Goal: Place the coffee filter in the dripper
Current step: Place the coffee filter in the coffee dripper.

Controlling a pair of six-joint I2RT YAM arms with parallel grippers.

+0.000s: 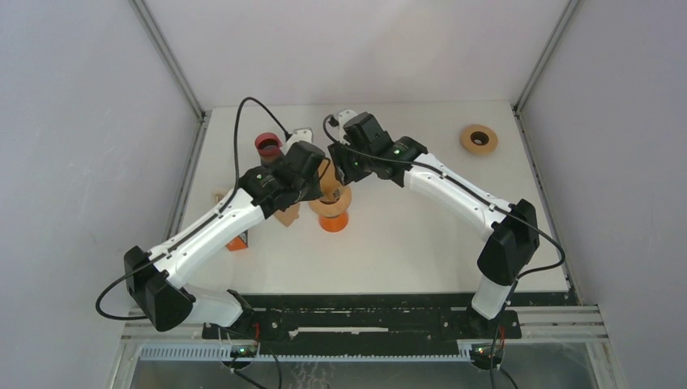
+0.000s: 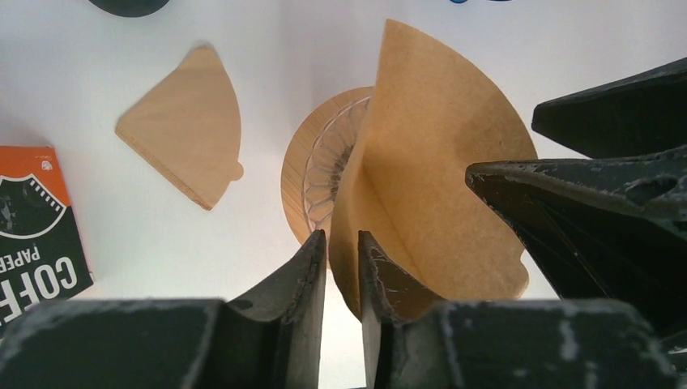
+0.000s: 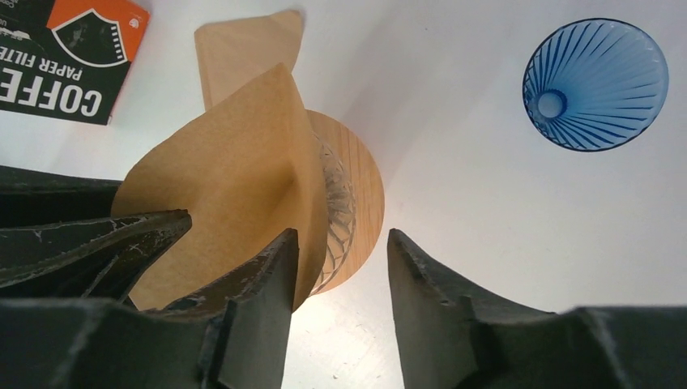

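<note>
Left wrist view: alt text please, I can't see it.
A brown paper cone filter stands over a ribbed glass dripper with a wooden collar, its near edge between the barely parted jaws of the left gripper. The right gripper reaches in from the right; a second flat filter lies on the table.

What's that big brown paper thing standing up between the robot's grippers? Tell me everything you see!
It is a coffee filter of thin brown paper, opened out into a cone with one round edge and a small tab at a corner. It stands on edge over the glass dripper with the wooden ring. Its edge sits between the fingers of the left gripper; whether they pinch it is unclear. The open right gripper is beside it.
</note>
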